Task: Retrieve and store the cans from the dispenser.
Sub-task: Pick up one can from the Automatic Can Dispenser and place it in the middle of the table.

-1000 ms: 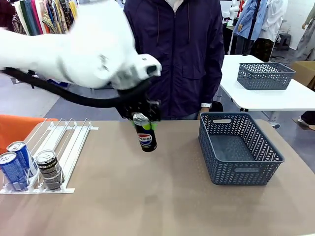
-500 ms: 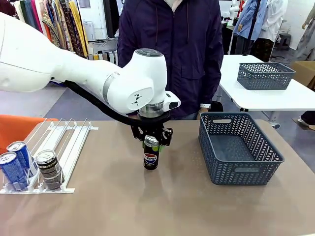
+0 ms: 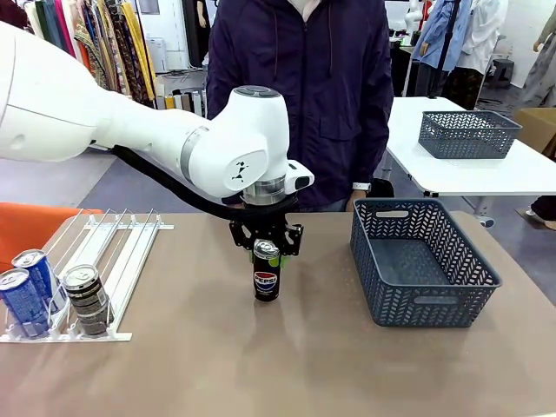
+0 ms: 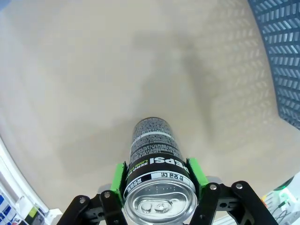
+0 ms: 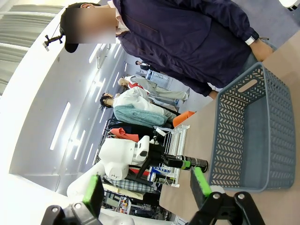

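Note:
A black Pepsi can (image 3: pixel 267 280) with a green rim stands upright at the table's middle, its base at the tabletop. My left gripper (image 3: pixel 267 249) is shut on the can's top from above. In the left wrist view the green pads (image 4: pixel 118 176) press both sides of the can (image 4: pixel 155 157). The white dispenser (image 3: pixel 130 252) lies at the left front and holds two blue cans (image 3: pixel 31 276) and a dark can (image 3: pixel 85 297) at its stop bar. My right gripper (image 5: pixel 145 187) hangs high and open, with nothing between its fingers.
A dark grey mesh basket (image 3: pixel 423 261) stands right of the held can; its wall shows in the left wrist view (image 4: pixel 281 51). A person in a dark jacket (image 3: pixel 304 87) stands at the far edge. Behind, a second basket (image 3: pixel 467 133) sits on another table.
My left arm has carried the Pepsi can a little to the right and lowered it to the tabletop. Over the last half second it has hardly moved.

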{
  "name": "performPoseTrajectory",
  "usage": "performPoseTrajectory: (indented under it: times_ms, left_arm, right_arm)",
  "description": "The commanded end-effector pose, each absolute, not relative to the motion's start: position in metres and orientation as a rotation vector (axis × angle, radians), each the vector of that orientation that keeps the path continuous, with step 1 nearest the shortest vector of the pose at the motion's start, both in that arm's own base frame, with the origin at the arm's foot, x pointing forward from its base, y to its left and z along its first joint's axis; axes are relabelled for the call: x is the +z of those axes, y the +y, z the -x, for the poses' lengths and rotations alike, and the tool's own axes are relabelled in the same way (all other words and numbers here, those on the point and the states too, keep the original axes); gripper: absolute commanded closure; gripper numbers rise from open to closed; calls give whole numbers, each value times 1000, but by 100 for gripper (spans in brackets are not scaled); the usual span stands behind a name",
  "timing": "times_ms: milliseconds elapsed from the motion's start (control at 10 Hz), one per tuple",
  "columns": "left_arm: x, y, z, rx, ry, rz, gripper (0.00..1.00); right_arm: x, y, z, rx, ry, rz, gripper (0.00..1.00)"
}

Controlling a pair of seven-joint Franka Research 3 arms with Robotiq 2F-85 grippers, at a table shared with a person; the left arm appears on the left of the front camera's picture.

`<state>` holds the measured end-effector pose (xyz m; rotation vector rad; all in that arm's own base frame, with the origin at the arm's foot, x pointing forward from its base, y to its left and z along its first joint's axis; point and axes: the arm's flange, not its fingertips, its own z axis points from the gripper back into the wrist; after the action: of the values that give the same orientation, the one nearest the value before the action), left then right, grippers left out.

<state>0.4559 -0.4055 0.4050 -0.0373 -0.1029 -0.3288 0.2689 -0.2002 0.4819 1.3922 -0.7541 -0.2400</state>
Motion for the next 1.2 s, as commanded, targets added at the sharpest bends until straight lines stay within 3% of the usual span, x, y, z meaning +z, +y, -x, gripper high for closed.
performPoseTrajectory:
  times_ms: [0,100,400,600,900,1100]
  left_arm:
    - [409,-404,-456,-327,-106,57,18]
    - [409,-403,-457,-329,-108,60,0]
    - [413,-398,-455,-312,-128,68,0]
    - [448,-378,-438,-265,-219,84,0]
    - [536,-291,-386,-226,-238,238,0]
    - [564,-201,-360,-274,-210,369,0]
  right_arm:
    - [487,-200,-271,-242,-776,-1416,0]
    - [487,-200,-271,-242,-776,-1416,0]
    - [487,-200,-271,-242,-776,-1416,0]
    - [487,-200,-271,-242,-776,-1416,0]
    - [487,-200,-271,-242,-776,-1416,0]
    - [487,-200,-271,-242,-776,-1416,0]
